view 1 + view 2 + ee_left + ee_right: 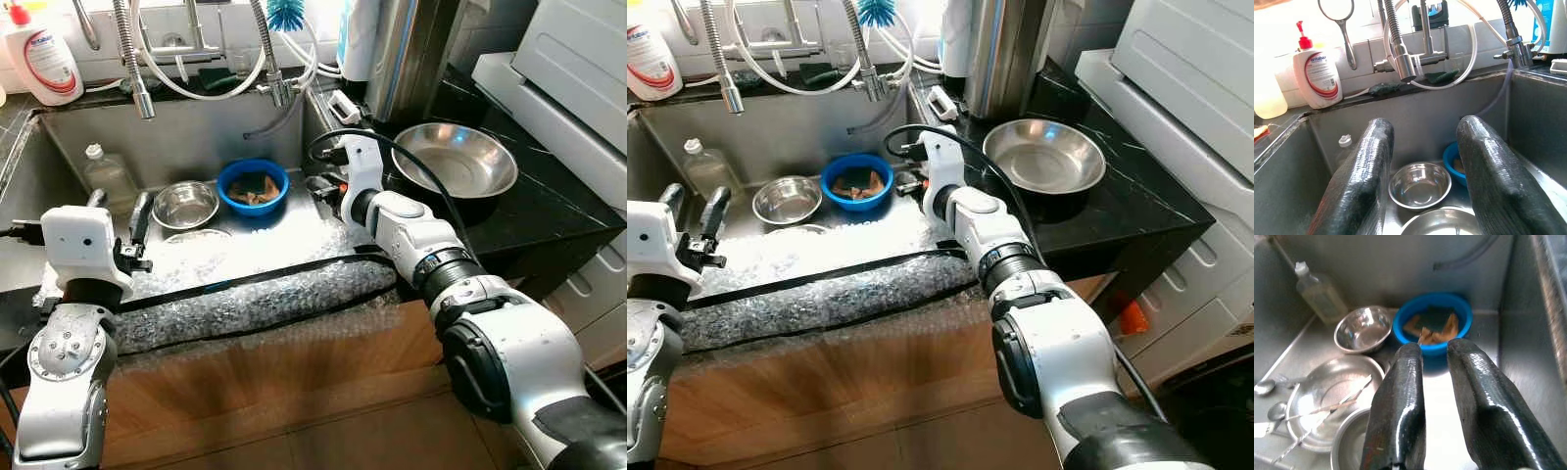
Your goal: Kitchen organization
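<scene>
Round blue plastic bowl (1432, 322) holding sponge scraps sits in the sink beside small steel bowl (1362, 329). Right hand (1436, 355) off to the right of it, slightly spread, empty. Light, stiff, wet-slick; pinch the rim.

**Colours at the sink**

I see a bright blue bowl (253, 186) holding dark green and orange-brown scraps, beside a shiny silver steel bowl (185, 204). The sink (186, 132) walls are dull grey steel. My grippers' fingers (1364, 181) are glossy black. The soap bottle (41, 54) is white with a red pump and red-banded label. The counter (549, 211) is black, faintly veined.
</scene>
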Controlling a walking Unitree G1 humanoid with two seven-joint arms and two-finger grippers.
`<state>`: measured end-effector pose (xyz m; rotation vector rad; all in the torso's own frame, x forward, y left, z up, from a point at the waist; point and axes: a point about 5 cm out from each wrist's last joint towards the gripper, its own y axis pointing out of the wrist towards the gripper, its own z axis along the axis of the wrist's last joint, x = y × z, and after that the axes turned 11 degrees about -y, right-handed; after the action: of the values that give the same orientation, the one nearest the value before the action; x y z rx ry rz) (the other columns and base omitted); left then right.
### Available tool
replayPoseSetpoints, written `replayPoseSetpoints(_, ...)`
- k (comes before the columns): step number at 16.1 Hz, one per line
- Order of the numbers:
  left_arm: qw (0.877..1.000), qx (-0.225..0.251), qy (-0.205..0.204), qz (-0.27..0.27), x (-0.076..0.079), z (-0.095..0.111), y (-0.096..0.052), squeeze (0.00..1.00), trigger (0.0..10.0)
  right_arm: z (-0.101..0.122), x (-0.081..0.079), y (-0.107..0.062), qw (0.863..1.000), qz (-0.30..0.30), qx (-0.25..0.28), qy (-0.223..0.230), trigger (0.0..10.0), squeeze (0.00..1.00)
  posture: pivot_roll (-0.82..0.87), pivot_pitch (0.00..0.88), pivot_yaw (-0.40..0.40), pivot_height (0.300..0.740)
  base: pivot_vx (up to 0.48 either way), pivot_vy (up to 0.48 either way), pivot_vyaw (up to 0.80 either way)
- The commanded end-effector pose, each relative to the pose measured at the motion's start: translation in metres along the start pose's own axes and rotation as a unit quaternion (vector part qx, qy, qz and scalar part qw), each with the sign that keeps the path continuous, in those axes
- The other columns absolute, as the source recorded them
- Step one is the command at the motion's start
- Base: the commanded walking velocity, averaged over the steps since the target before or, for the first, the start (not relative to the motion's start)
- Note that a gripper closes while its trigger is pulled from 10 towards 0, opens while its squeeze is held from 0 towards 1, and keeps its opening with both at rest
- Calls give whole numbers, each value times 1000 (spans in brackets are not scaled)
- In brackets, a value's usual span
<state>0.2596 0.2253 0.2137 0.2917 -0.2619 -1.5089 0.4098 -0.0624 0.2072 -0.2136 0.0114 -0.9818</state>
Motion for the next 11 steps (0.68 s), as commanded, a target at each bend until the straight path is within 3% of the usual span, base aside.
replayPoseSetpoints(1, 1000, 0, 6, 5, -2, -2, -1, 0, 10000, 21, 6, -1, 999, -18, 49, 2, 10000, 0, 68, 84, -46, 740, 0, 0, 0)
replayPoseSetpoints(3, 1000, 2, 6, 7, -1, -1, 0, 0, 10000, 51, 17, -8, 990, -51, 129, 9, 10000, 0, 61, 87, -44, 740, 0, 0, 0)
replayPoseSetpoints(7, 1000, 7, 5, 9, -1, 0, 2, 0, 10000, 88, 38, -29, 968, -109, 225, -27, 10000, 0, 56, 95, -41, 740, 0, 0, 0)
replayPoseSetpoints(9, 1000, 11, 18, 1, 0, 2, 2, 0, 10000, 92, 61, -53, 950, -165, 261, -54, 10000, 0, 57, 100, -45, 740, 0, 0, 0)
replayPoseSetpoints(11, 1000, 12, 16, 6, -2, 2, 1, 0, 10000, 78, 83, -79, 936, -228, 259, -70, 10000, 0, 53, 106, -47, 740, 0, 0, 0)
